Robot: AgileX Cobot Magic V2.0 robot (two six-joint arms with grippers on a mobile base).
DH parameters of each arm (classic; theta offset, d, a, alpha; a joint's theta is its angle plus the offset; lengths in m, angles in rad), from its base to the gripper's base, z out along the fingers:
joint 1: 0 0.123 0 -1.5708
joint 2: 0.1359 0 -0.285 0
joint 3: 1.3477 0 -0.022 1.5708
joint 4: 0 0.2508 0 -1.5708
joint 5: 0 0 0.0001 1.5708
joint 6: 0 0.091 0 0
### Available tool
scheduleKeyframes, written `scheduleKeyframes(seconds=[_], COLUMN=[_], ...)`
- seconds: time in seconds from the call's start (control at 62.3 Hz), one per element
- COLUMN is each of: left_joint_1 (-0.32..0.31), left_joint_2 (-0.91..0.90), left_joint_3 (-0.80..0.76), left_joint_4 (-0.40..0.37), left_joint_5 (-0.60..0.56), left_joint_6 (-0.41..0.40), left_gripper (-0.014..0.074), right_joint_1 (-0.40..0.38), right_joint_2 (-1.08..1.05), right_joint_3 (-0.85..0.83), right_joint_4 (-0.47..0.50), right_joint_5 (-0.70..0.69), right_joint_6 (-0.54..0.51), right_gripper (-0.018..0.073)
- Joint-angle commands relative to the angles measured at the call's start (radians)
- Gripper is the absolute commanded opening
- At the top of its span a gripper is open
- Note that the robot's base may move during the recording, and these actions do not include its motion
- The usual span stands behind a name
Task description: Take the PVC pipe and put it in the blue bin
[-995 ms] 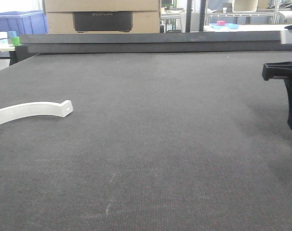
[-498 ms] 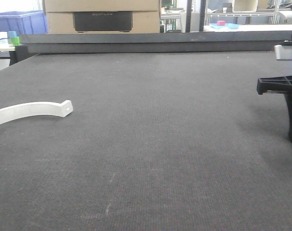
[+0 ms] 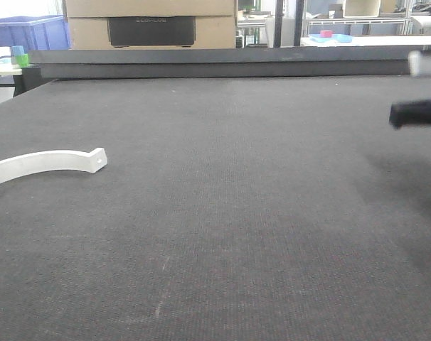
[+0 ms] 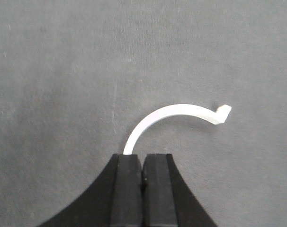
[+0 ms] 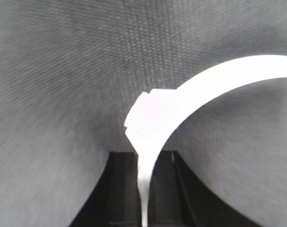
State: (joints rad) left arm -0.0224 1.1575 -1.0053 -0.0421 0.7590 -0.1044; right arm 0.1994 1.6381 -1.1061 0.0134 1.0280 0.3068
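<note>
Clamping the thin shank of a PVC pipe [image 5: 214, 82] between its black fingers [image 5: 122, 189], the right gripper [image 5: 146, 158] holds the white arc above the grey mat [image 5: 49, 71]. The squared end sits just past the fingertips and the curve sweeps off to the right. In the front view this gripper is only a dark blur at the right edge. The left gripper [image 4: 142, 158] has its pads pressed together and hovers over a second PVC pipe [image 4: 172, 109], which lies flat on the mat with one end hidden behind the left pad. A blue bin [image 3: 30, 32] stands beyond the table's far left corner.
</note>
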Motion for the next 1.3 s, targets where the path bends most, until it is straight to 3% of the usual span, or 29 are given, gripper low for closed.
scheduleKeyframes(seconds=[0.0,0.225,0.626,0.867,0.995,1.156,1.284], left_joint_1=[-0.001,-0.001,-0.001,-0.001,-0.001,-0.001,-0.001], left_joint_2=[0.019,0.196,0.451,0.502,0.528,0.568,0.589], left_joint_3=[-0.052,-0.208,-0.257,-0.257,-0.257,-0.252,-0.252], left_joint_4=[-0.007,0.009,0.009,-0.006,-0.006,-0.006,-0.006], left_joint_5=[0.058,0.233,0.275,0.268,0.262,0.254,0.247], left_joint_6=[-0.038,-0.038,0.008,0.104,0.104,0.104,0.104], left_gripper=[-0.0111,-0.0111,-0.0111,-0.0105,0.0001,0.0231,0.0277], right_joint_1=[-0.006,-0.006,-0.006,-0.006,-0.006,-0.006,-0.006], right_joint_2=[-0.076,-0.2,-0.216,-0.216,-0.216,-0.216,-0.216], right_joint_3=[-0.002,-0.002,0.002,0.002,0.002,0.002,0.002], right_joint_4=[-0.03,-0.041,-0.041,-0.041,-0.041,-0.041,-0.041], right_joint_5=[0.016,-0.037,-0.038,-0.036,-0.043,-0.043,-0.043], right_joint_6=[-0.037,-0.039,-0.039,-0.039,-0.039,-0.039,-0.039], right_gripper=[-0.0168,-0.0168,-0.0168,-0.0168,-0.0168,-0.0168,-0.0168])
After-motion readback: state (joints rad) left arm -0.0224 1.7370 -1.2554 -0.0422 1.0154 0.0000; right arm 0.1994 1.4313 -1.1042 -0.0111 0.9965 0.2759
